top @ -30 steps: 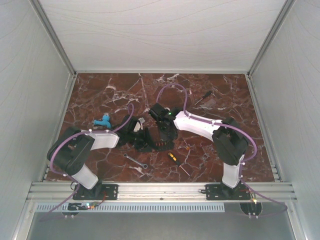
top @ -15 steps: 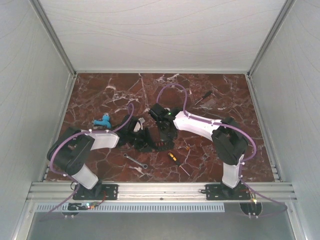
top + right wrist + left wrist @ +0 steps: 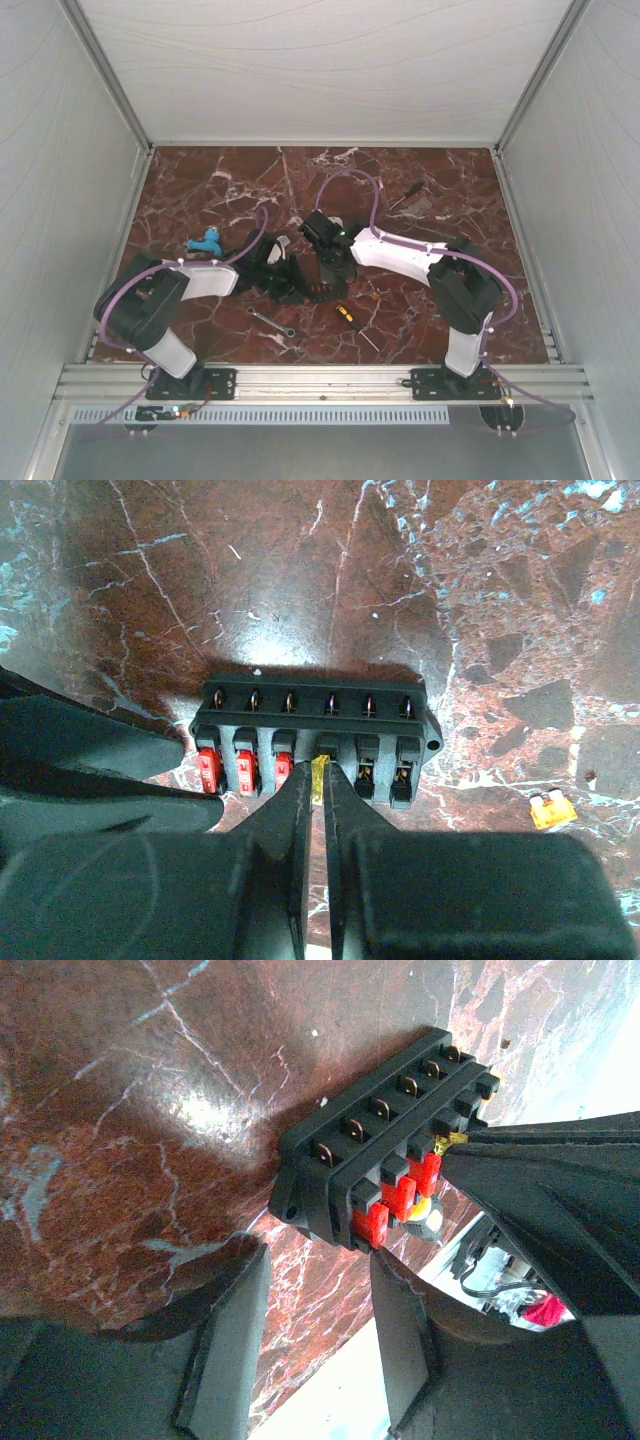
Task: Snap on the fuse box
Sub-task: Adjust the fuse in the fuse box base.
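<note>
Fingers (image 3: 285, 830) of my right pincer (image 3: 318, 788) are pressed together on a thin yellow fuse (image 3: 318, 770). Only its narrow edge shows between the tips. I hold it at the fourth slot of the fuse box (image 3: 320, 712), counting from the left in my right wrist view. Three red fuses (image 3: 245, 770) sit in the slots beside it on that side. The two slots on the other side show their metal clips.

The fuse box lies flat on the red-brown marble surface (image 3: 300, 580), near the middle, between my two arms.

My left pincer (image 3: 320, 1265) has its fingers apart, with bare marble showing between them. One end of the box sits just ahead of those tips. I cannot tell whether either finger touches it.

A loose yellow fuse (image 3: 551, 809) lies on the marble off the far end of the box. Nearer my bases are a silver wrench (image 3: 271, 322) and a yellow-and-black screwdriver (image 3: 346, 316), apart from each other. A small blue object (image 3: 207, 241) lies out to my left, beyond my left arm.
</note>
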Controlling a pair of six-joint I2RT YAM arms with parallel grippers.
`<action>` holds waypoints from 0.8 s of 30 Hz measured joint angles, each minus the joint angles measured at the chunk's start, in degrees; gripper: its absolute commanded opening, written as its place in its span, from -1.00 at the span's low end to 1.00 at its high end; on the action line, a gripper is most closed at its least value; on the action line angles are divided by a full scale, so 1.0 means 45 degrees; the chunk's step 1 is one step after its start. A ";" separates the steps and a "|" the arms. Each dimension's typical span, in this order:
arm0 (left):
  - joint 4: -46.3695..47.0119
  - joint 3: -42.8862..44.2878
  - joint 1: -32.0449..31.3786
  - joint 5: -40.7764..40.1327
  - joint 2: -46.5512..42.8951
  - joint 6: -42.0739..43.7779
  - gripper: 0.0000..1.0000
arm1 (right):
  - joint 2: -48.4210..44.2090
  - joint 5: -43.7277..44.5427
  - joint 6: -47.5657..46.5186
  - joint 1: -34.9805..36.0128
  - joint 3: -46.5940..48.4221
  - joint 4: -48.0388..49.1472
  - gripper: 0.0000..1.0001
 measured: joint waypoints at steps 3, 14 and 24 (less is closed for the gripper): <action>0.0005 0.0000 0.0000 0.0000 0.0000 -0.0005 -0.10 | -0.0029 0.0005 0.0000 0.0058 -0.0219 0.0204 -1.00; 0.0141 -0.0083 0.0000 0.0015 0.0000 -0.0049 -0.11 | -0.0724 0.0437 0.0223 0.0097 -0.1243 0.1161 -1.00; 0.0248 -0.0175 0.0000 0.0005 -0.0044 -0.0170 -0.11 | -0.0767 0.0763 0.0214 0.0355 -0.1705 0.1583 -1.00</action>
